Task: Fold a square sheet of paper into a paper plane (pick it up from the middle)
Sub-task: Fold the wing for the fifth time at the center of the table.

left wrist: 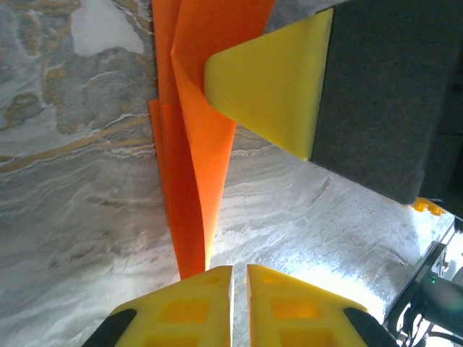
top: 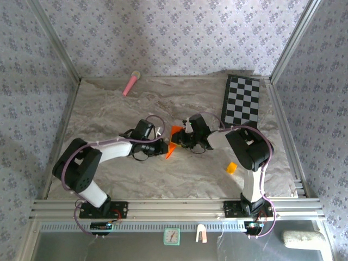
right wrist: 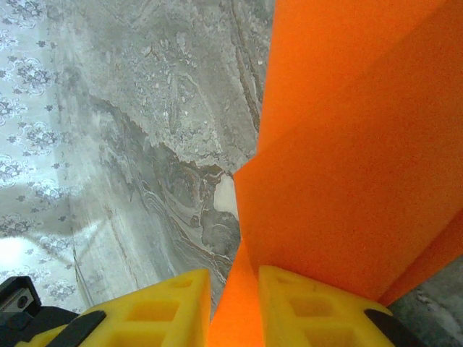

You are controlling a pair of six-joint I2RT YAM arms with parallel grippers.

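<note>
Top external, left of the checkerboard (top: 242, 100): partly folded orange paper sheet (top: 174, 142) between the right tool's part-open fingers, left tool (left wrist: 239, 278) nearly closed by its tip, gripping nothing evident; lengthwise creases apparently made, wing folds likely remaining.

Both arms reach inward, left claw (left wrist: 239, 269) nearly closed, right claw (right wrist: 234, 273) part open.

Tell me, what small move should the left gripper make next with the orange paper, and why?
Probably open the left gripper a little and shift it onto the pointed tip of the paper plane. Its jaws stand almost together with nothing between them, and the tip lies just beside one finger. The right gripper is part open at the paper's other part, so it could steady the fold.
</note>
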